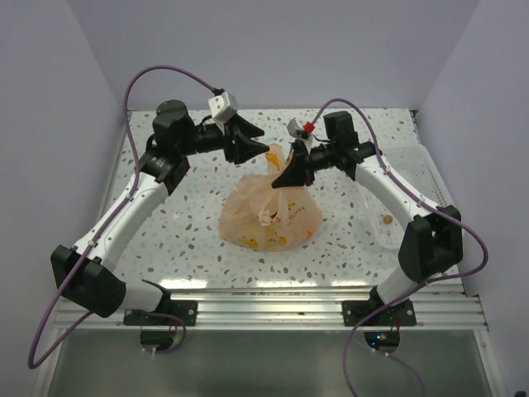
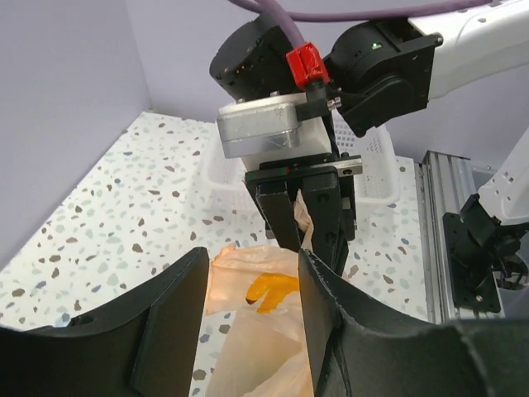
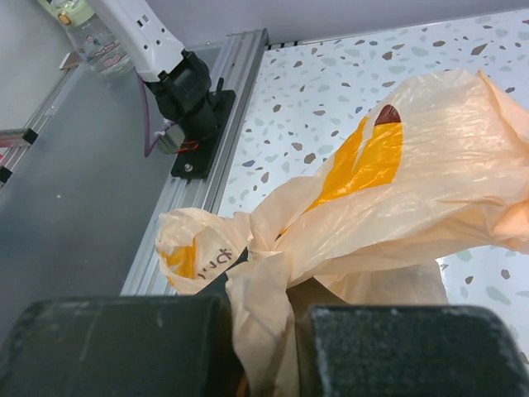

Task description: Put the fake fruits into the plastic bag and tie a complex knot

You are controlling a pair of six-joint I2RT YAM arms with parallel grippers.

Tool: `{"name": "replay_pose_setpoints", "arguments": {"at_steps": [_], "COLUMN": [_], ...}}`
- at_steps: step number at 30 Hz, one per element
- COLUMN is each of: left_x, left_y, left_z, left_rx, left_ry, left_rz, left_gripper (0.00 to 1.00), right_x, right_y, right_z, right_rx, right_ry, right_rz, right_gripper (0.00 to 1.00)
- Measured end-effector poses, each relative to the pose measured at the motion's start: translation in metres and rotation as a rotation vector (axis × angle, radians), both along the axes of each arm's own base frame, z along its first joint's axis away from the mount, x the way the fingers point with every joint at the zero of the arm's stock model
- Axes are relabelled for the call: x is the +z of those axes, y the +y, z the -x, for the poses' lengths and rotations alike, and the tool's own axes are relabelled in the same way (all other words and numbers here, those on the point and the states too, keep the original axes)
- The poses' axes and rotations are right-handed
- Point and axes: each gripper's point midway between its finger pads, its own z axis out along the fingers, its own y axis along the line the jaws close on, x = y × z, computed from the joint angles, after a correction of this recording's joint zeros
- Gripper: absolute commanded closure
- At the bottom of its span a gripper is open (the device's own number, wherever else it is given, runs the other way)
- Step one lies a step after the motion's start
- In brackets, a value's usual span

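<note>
Bright, even overhead light on my feeds, glare along the table [image 1: 273, 284] edge in front of the left claw [image 1: 263, 149], its fingers [image 2: 165, 322] blurred close-up.

- Dead ahead of the left gripper [image 2: 252, 318], its jaws standing apart, the right gripper [image 2: 302, 231] bars the way, clamped on the gathered neck of a crinkly, translucent peach-orange plastic bag [image 1: 269, 215].
- Beneath both grippers, the bag's bulging body fills the space.
- Right of the right gripper, a white rectangular plastic tray [image 1: 405, 178] hugs the wall.
- Beyond both grippers, bare speckled tabletop [image 1: 264, 124] reaches the far wall.
</note>
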Motion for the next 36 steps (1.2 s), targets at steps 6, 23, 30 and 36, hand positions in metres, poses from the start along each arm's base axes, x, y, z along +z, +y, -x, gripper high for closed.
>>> {"name": "replay_pose_setpoints", "arguments": {"at_steps": [6, 23, 30, 36], "left_x": [-0.021, -0.042, -0.028, -0.057], "left_y": [-0.003, -0.02, -0.004, -0.007], "left_z": [-0.01, -0.001, 0.035, 0.051], "left_rx": [0.011, -0.185, -0.241, -0.277], "left_ry": [0.092, 0.244, 0.074, -0.023], "left_rz": [-0.037, -0.033, -0.082, -0.2], "left_gripper": [0.3, 1.0, 1.0, 1.0], "right_x": [0.001, -0.01, -0.008, -0.014], "right_y": [-0.001, -0.008, -0.005, -0.003], "right_z": [0.001, 0.006, -0.013, -0.029], "right_rx": [0.01, 0.024, -0.042, -0.124], "right_ry": [-0.041, -0.125, -0.101, -0.062], "right_rz": [-0.002, 0.034, 0.039, 0.064], "right_gripper": [0.99, 0.96, 0.94, 0.96]}}
